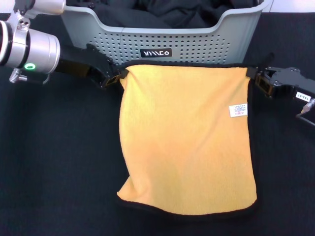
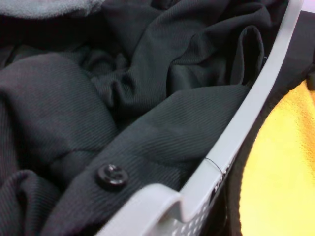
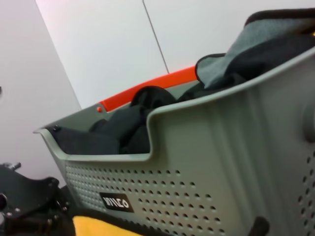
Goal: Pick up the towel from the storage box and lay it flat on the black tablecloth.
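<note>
The yellow-orange towel [image 1: 184,137] lies spread on the black tablecloth [image 1: 59,157] just in front of the storage box [image 1: 197,46], its white label [image 1: 238,110] near the right edge. Its far edge runs straight and taut between my two grippers. My left gripper [image 1: 118,77] is shut on the far left corner, and my right gripper [image 1: 256,78] is shut on the far right corner. The near left corner is slightly rumpled. A strip of towel [image 2: 285,162] shows beside the box rim [image 2: 231,142] in the left wrist view. In the right wrist view a sliver of towel [image 3: 98,227] lies below the box wall [image 3: 206,162].
Black garments [image 2: 74,108] with a button fill the storage box. An orange bar [image 3: 142,90] and a pale wall stand behind it. The tablecloth stretches bare to the left and right of the towel.
</note>
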Robot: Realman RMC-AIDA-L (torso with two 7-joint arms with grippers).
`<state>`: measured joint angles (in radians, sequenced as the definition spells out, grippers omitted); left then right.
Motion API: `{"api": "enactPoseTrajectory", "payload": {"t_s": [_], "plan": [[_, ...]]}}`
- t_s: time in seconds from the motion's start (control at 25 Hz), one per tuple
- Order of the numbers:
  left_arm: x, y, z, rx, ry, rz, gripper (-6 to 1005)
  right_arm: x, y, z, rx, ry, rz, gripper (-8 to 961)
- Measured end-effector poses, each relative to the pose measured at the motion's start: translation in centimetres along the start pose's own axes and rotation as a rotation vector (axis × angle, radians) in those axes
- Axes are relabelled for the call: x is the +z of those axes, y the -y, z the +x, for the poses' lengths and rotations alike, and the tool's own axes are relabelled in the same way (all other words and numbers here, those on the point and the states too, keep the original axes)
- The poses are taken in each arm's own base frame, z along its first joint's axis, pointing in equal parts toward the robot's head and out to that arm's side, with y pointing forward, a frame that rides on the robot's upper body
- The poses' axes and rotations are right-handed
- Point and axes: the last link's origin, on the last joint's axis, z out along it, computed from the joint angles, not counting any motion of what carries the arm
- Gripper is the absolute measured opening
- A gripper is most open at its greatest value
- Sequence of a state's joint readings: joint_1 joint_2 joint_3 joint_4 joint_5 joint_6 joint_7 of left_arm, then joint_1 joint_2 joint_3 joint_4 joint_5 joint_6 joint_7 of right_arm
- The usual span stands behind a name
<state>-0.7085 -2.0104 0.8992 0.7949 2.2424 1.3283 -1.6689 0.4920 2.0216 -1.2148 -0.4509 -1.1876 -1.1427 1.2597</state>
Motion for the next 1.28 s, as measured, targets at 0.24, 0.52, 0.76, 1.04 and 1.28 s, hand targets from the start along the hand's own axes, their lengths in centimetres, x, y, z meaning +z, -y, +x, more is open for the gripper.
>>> {"api": "enactPoseTrajectory", "payload": {"t_s": [0.24,0.52,0.76,1.04,1.28], "plan": [[0.0,-0.1,-0.4,-0.034,-0.031,-0.007,31,-0.2,-0.2,0.1,0.04,0.003,-0.011,94],[-0.8,-0.5,-0.5,-0.01,-0.113,-0.023,236,-1.1,0.1,0.8,0.067,0.014,0.02,312],[-1.5,-0.1,-0.9,-0.003,-0.131,-0.005,410,-2.0,0.7,0.7,0.062,0.039,0.053,552],[-3.6,-1.8,-0.7,0.006,-0.285,-0.12,630,-3.2,-0.9,0.7,-0.021,0.08,-0.052,736],[-6.3,-6.5,-0.7,0.11,-0.591,-0.322,630,-6.5,-5.9,1.1,-0.301,0.237,-0.328,871]]}}
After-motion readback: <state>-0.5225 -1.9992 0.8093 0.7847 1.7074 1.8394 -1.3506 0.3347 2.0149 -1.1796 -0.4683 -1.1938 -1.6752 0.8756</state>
